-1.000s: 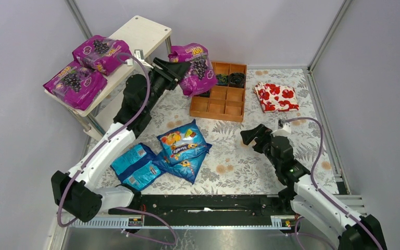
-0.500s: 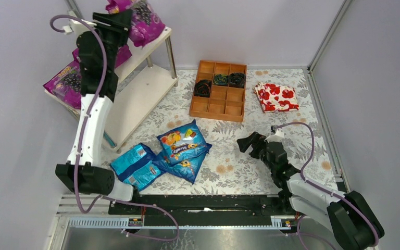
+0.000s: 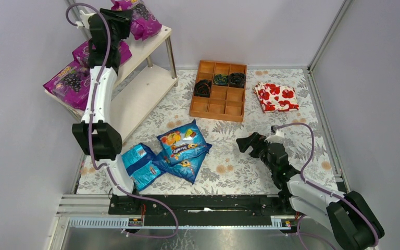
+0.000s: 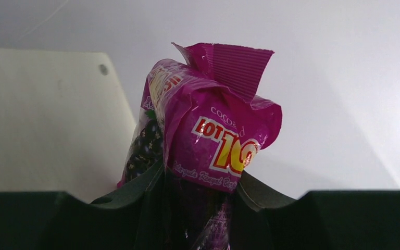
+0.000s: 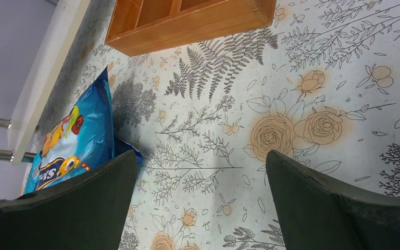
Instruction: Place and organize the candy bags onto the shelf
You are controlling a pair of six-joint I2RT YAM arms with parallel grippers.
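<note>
On the left, the two-tier shelf of pale cream boards on thin metal legs (image 3: pixel 153 40) carried two glossy magenta-purple candy bags (image 3: pixel 75 80) at its near end. The left arm (image 3: pixel 100 94) reached to the far end of the upper board. The left jaws were clamped on a third magenta grape bag (image 4: pixel 213 130), its long axis lying across them. In the middle, the blue candy bags (image 3: pixel 183 143) lay on the flowered tabletop (image 3: pixel 239 166). The right jaws, wide apart and empty, hovered just right of them, so I judged the right arm (image 3: pixel 291 179) to be nearer.
</note>
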